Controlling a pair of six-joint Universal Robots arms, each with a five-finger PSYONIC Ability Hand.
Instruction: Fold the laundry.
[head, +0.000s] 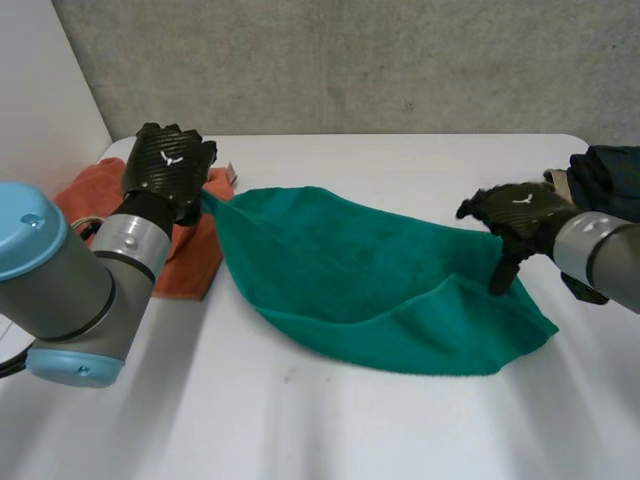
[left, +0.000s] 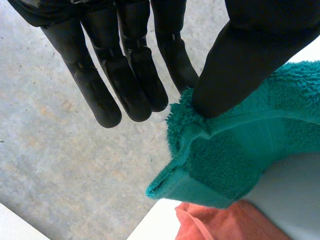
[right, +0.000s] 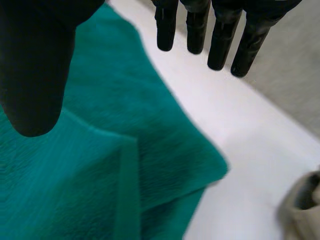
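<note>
– Left arm (head: 70, 290) sits closest to us, so we log it first. Now the laundry: where do we put the green towel (head: 350, 270)?
– We put it mid-table, spread on the white table (head: 300, 430). One end lies doubled, one layer over another, with a hem showing on top.
– Left hand (head: 168, 165)?
– At the towel's far corner, opposite the doubled end. We see that corner clamped between the thumb and the nearest finger and lifted off the table. The other fingers are bent, clear of the towel.
– Right hand (head: 522, 212)?
– Over the towel's doubled end. Fingers are straight and apart, reaching past the towel's edge, and the thumb points down at the cloth. We cannot tell if the thumb touches it. Nothing is gripped, so we call the hand relaxed.
– Around the towel?
– Orange cloth (head: 195, 260) just beside the towel's raised corner, lying under the left hand. Dark clothes (head: 610, 170) are heaped beyond the towel's doubled end, behind the right hand, apart from the towel.
</note>
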